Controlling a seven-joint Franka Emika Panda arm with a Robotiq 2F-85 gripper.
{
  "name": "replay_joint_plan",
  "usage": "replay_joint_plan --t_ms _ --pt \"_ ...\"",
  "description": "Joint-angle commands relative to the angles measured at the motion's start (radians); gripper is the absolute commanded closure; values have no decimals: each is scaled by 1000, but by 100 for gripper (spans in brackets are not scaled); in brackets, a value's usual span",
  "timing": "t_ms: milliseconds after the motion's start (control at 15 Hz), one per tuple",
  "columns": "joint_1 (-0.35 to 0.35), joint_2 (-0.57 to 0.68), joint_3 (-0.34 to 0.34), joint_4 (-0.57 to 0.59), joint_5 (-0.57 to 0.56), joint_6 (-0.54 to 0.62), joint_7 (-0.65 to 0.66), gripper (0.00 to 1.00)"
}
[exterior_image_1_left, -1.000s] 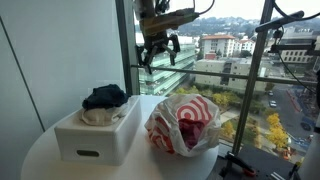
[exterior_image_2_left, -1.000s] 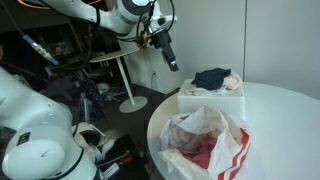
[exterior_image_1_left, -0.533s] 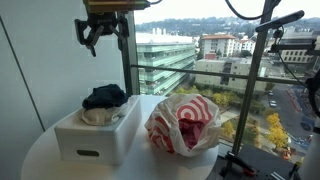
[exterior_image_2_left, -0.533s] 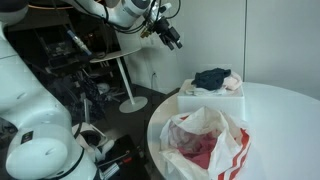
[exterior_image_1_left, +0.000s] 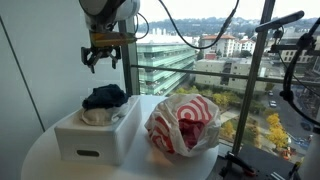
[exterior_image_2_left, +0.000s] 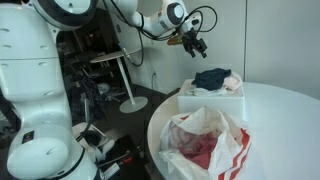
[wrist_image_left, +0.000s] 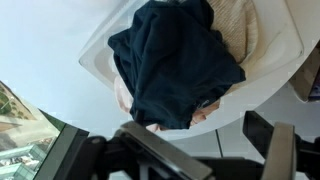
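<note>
1. High above the box, the gripper (exterior_image_1_left: 104, 52) hangs in the air and points down. It shows in both exterior views (exterior_image_2_left: 196, 42).
2. In the wrist view, its two dark fingers (wrist_image_left: 275, 150) stand wide apart at the bottom edge. There is nothing between them, and the gripper touches nothing.
3. Straight below the gripper, well apart from it, lies a dark blue cloth (wrist_image_left: 175, 65). It is all crumpled up in a heap. In both exterior views it sits on top of the pile, higher than the top of the box (exterior_image_1_left: 104, 96) (exterior_image_2_left: 211, 77).
4. Under the dark blue cloth is a cream cloth (wrist_image_left: 245, 25). It peeks out at the side, and the two cloths touch.
5. Under both cloths is a white box (exterior_image_1_left: 95, 140). It is closed at the top and has a small slot for a handle in its end wall. The cloths lie on top of it.
6. Just beside the box, farther out from the gripper, sits a bag (exterior_image_1_left: 185, 122). It is thin plastic, red and white, and puffed up. Something red shows inside it in an exterior view (exterior_image_2_left: 205, 145).
7. Under the box and the bag is a round white table (exterior_image_1_left: 40, 160).
8. Behind the gripper is a big window (exterior_image_1_left: 200, 40). Past the glass there are buildings (exterior_image_1_left: 225, 45) and trees far down below.
</note>
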Motion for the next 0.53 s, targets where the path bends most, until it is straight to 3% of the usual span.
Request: replay_joint_plan --t_ms 0,467 --pt "18 107 -53 107 96 1 -80 0" --pt "26 232 -105 171 180 -25 -127 0"
